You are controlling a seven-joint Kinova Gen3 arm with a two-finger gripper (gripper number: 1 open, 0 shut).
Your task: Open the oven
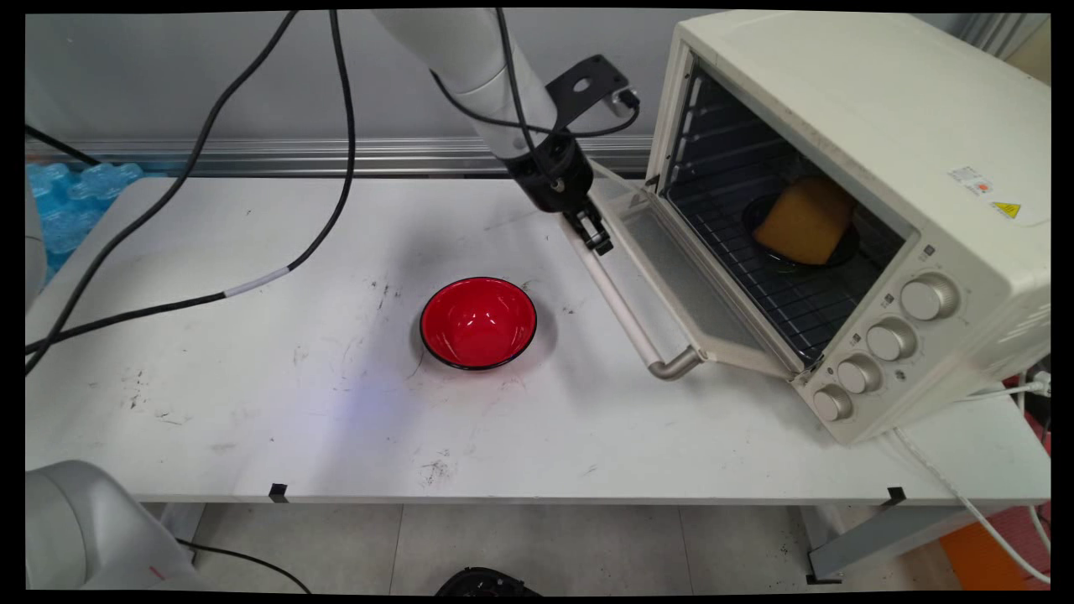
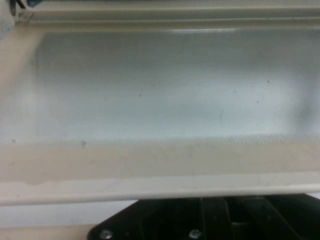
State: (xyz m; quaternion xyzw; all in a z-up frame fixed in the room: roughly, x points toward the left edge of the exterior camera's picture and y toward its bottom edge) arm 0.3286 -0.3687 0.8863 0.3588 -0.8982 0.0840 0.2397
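1 hand [image 1: 597,239] sits at the far end of the toaster oven's [image 1: 847,168] lowered door [image 1: 671,277], seemingly touching its handle bar [image 1: 625,310]; I cannot tell its finger spacing. Pressing down risks straining the hinge; a sideways slip could knock the red bowl [image 1: 478,322] on the worktop [image 1: 252,403].
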